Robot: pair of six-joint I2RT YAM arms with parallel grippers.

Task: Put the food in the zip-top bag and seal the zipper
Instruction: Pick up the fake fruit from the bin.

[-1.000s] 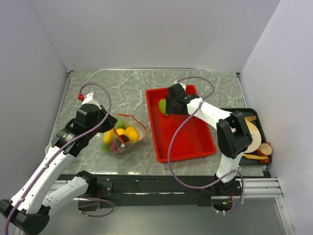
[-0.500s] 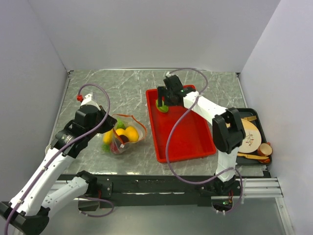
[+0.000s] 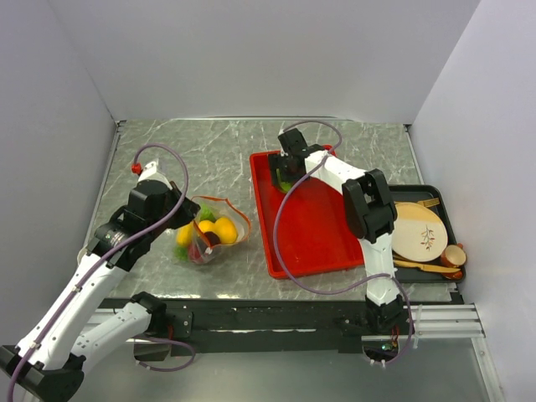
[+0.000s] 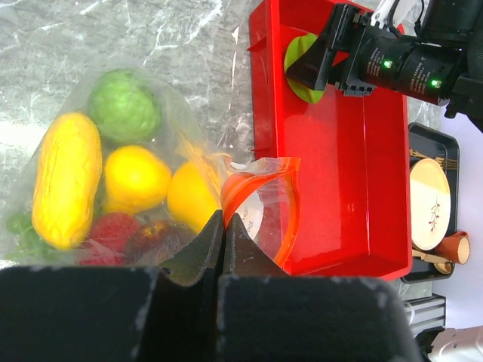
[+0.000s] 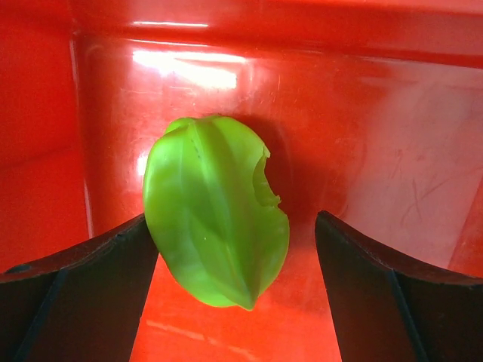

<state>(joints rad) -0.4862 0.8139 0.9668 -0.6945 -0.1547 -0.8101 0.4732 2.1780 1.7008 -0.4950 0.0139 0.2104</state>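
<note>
The clear zip-top bag (image 3: 209, 233) lies on the marble table left of the red tray, with yellow (image 4: 66, 188), green (image 4: 124, 105), orange-yellow (image 4: 136, 177) and red (image 4: 113, 230) food inside. Its orange-red zipper (image 4: 285, 202) curls open at the mouth. My left gripper (image 4: 223, 220) is shut on the edge of the bag's mouth. One green piece of food (image 5: 215, 219) lies in the tray's far-left corner. My right gripper (image 5: 232, 219) is open around it, one finger on each side, the left finger (image 5: 113, 256) close against it.
The red tray (image 3: 322, 243) holds only the green piece. A black tray (image 3: 445, 219) at the right edge carries a tan plate (image 3: 416, 230) and wooden cutlery. White walls close in the table on three sides.
My right arm has swung left and further into the tray's far-left corner, and its jaws have opened wider around the green piece. The left arm and the bag have not moved.
</note>
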